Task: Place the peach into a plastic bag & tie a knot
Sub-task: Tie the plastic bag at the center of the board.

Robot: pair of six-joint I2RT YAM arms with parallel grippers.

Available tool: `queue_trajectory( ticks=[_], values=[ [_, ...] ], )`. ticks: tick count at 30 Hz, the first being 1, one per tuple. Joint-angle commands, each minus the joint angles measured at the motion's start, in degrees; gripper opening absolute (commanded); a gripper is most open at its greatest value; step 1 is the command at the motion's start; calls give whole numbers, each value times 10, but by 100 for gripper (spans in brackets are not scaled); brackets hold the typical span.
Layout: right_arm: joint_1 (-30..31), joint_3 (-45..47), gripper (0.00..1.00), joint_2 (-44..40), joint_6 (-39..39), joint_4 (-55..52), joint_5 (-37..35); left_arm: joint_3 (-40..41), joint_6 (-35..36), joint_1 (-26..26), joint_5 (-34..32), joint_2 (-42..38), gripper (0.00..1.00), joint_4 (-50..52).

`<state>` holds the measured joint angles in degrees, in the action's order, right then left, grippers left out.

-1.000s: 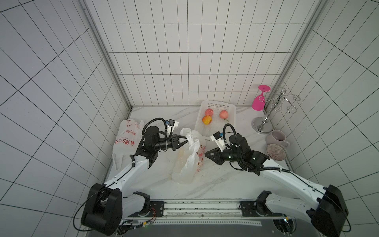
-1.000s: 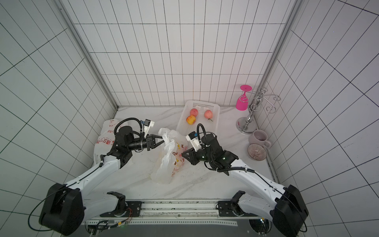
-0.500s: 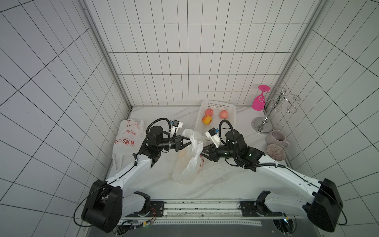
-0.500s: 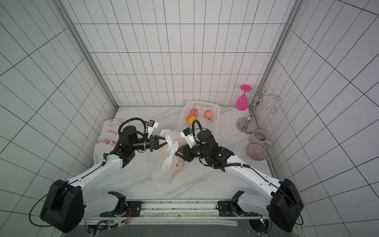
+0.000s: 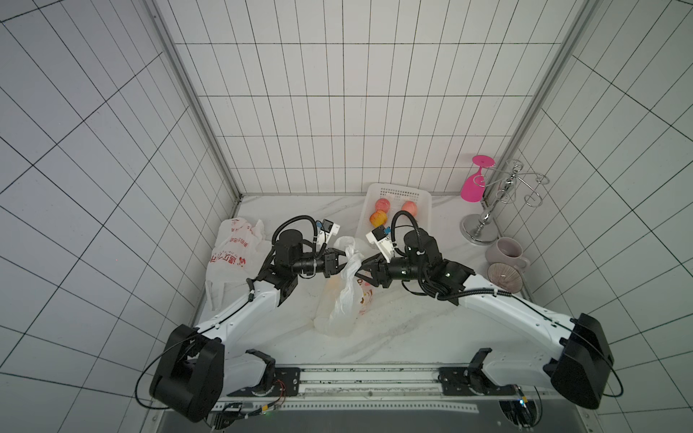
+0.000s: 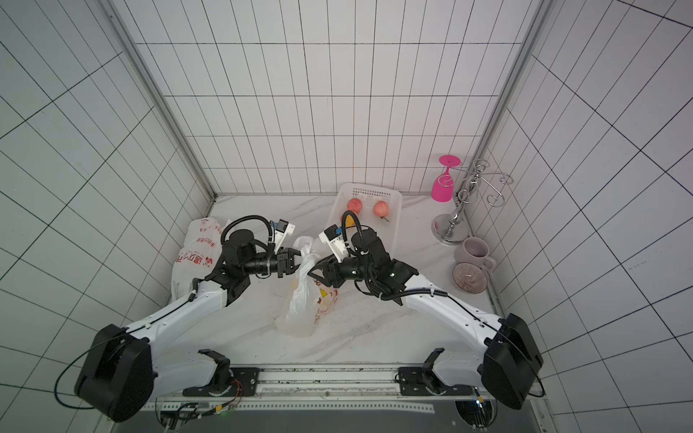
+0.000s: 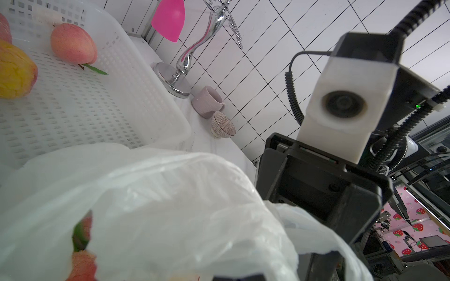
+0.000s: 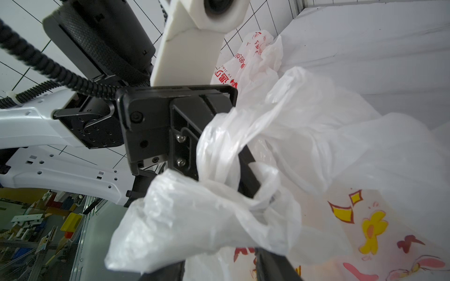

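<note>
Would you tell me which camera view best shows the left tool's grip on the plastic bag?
The right wrist view: the left tool sits close, shut on a twisted strand of the plastic bag. Both top views show that grip small, from above. The left wrist view shows bag film only in its lower part.

Red Chinese print, apparently "遇见" with small "YU JIAN", on spare white bag (image 8: 253, 48).
</note>
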<state>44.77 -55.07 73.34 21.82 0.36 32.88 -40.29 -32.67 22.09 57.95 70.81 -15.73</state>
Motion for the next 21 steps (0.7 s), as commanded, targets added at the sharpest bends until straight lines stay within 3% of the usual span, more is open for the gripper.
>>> queue_trajectory(
  ticks=[1,5,10,13,15,21],
  values=[
    [5,-60,44,-2,-1,5,-9,-16,-6,5,2,5,0,-20],
    [5,-61,37,-3,10,9,-13,-13,-7,7,3,1,0,-22],
    [4,-55,14,-7,20,11,-19,-14,-5,6,3,-8,0,-15],
    [-1,-35,4,-29,18,3,-33,-21,9,0,-1,-17,0,14],
    [-12,-13,0,-48,19,-3,-38,-24,13,-8,-4,-24,0,28],
    [-44,26,0,-90,17,-41,-12,-32,22,-32,-8,-46,0,52]
  ],
)
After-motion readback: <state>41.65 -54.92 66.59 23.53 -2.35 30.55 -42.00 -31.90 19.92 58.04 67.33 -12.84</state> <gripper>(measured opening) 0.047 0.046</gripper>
